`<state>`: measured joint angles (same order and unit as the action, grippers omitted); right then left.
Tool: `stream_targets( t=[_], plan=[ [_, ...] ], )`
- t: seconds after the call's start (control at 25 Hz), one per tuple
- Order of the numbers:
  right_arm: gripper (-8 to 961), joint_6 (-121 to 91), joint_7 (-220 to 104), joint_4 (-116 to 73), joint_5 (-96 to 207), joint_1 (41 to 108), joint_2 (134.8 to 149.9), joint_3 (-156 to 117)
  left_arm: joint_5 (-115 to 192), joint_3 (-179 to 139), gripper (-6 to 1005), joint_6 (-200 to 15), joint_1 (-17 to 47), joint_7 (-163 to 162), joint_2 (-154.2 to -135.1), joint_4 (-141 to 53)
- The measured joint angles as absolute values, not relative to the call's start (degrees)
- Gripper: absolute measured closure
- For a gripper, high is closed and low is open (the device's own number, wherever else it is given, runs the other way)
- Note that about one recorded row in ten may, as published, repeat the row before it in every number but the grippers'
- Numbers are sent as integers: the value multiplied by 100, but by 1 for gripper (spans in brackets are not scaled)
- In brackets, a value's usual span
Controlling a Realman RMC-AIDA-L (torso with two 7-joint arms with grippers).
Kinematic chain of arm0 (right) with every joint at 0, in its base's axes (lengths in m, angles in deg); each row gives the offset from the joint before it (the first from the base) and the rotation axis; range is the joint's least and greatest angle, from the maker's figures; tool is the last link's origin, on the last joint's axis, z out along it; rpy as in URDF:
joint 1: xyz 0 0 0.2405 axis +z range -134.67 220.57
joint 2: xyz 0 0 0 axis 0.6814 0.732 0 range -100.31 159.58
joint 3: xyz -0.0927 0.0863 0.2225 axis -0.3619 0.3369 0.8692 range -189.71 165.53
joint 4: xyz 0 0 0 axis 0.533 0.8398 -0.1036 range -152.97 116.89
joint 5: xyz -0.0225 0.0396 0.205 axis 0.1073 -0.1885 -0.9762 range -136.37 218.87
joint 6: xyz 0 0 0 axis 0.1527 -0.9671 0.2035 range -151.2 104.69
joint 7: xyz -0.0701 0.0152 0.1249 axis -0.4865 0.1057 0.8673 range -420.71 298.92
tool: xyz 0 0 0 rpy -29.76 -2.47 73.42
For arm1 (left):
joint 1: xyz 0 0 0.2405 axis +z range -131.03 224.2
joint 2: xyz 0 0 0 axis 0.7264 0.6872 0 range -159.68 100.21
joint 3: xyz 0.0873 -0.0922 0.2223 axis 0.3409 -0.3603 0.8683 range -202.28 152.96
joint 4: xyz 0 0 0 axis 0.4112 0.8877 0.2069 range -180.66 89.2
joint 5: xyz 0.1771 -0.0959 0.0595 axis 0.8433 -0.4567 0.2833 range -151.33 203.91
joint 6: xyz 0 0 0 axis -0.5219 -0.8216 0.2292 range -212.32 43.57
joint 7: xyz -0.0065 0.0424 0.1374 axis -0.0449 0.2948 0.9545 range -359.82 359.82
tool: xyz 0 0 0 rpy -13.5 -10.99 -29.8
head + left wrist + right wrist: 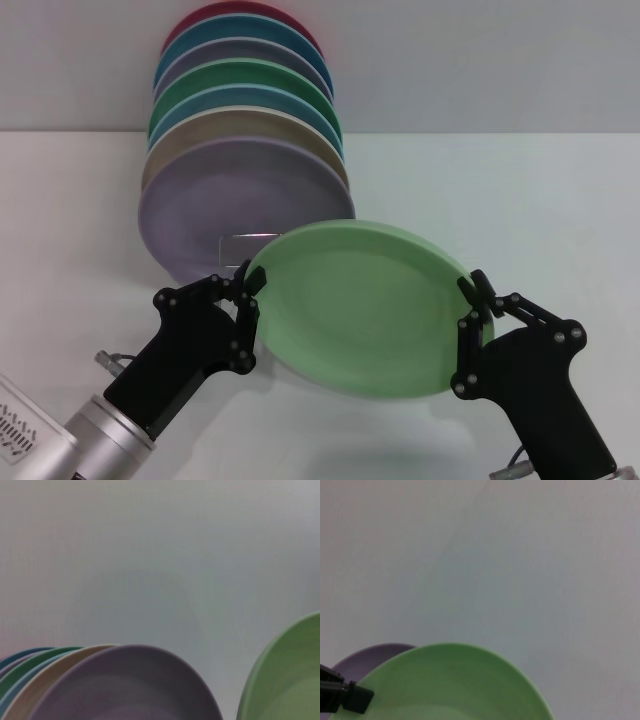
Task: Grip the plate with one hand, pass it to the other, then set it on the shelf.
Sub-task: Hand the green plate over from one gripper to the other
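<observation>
The pale mint-green plate (365, 305) hangs tilted above the table, between my two grippers. My left gripper (250, 290) closes on its left rim. My right gripper (474, 300) closes on its right rim. The plate also shows in the left wrist view (290, 680) and in the right wrist view (450, 680), where a black finger of the left gripper (345, 697) sits at its edge. The shelf (243, 236) is a thin wire rack behind the plate; only its looped front stand shows.
Several plates stand upright in a row on the rack, with a lilac plate (230, 200) in front, then beige, blue and darker green ones behind. The lilac plate also shows in the left wrist view (130, 685). The white table (520, 200) stretches to the right.
</observation>
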<state>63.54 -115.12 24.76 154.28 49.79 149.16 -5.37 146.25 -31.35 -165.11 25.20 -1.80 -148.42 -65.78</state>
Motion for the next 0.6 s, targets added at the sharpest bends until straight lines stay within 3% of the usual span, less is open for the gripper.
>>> stream_targets(
  t=[0.6],
  plan=[
    [857,6351,-11505,2343,15429,5043,14938,-558,14623,-3166,963,-16621,2599,75,-14839,-6591]
  ],
)
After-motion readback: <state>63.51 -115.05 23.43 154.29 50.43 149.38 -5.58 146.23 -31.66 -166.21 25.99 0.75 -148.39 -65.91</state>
